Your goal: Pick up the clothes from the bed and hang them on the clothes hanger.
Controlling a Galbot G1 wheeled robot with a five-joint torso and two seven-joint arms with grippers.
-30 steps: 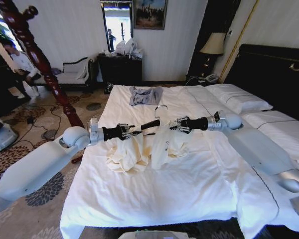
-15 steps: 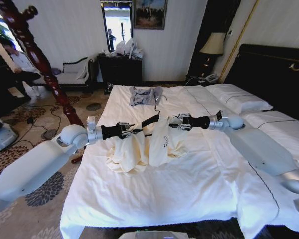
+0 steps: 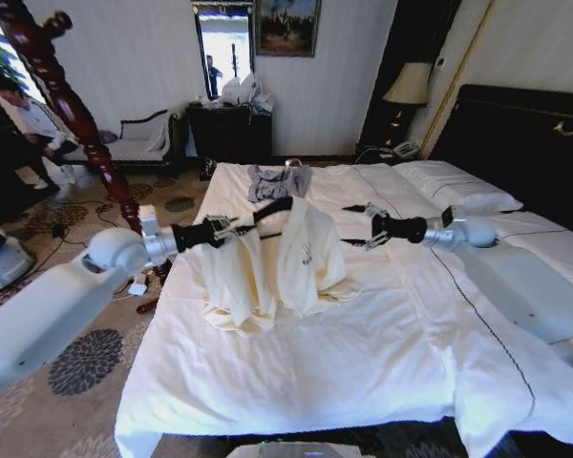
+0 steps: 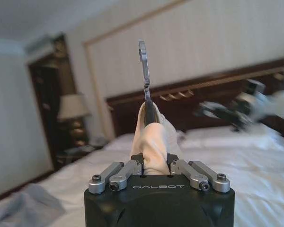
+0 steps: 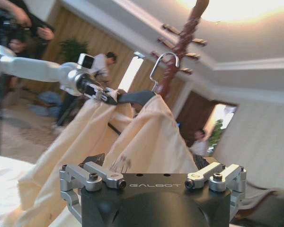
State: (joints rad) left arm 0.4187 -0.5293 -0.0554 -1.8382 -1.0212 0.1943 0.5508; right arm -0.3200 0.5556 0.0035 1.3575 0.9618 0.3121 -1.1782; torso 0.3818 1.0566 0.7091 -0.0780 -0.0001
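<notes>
The left gripper (image 3: pixel 231 227) is clamped on the clothes hanger (image 3: pixel 272 206), the clothes (image 3: pixel 301 258) draped beyond its fingers above the bed (image 3: pixel 296 363). The right gripper (image 3: pixel 371 227), fingers apart, stands clear; the loose shoulder could slip off.

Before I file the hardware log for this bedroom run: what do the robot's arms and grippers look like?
Both arms have smooth white shells ending in silver wrist joints and black forearm sections. The left gripper and right gripper are black, with silver-grey linkage fingers on black bases marked GALBOT.

Head view looks down over the bed (image 3: pixel 296 372) — both wrist views sit close, facing each other across it.
</notes>
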